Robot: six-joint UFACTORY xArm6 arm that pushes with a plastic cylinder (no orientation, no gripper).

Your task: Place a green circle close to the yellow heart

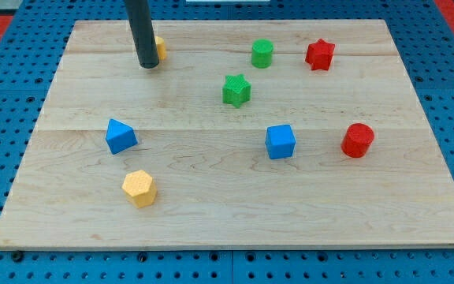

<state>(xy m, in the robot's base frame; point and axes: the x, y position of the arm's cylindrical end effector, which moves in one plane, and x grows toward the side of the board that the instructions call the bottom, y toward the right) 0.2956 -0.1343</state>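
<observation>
The green circle (pixel 262 54) stands near the view's top, right of centre. A yellow block (pixel 160 48), mostly hidden behind my rod, sits at the top left; its shape cannot be made out. My tip (pixel 149 65) rests on the board just left of and touching or nearly touching that yellow block, far to the left of the green circle.
A green star (pixel 236 90) lies below-left of the green circle. A red star (pixel 320 54) is at the top right, a red circle (pixel 358 140) at right, a blue cube (pixel 280 142) in the middle, a blue triangle (pixel 120 136) at left, a yellow hexagon (pixel 139 188) at bottom left.
</observation>
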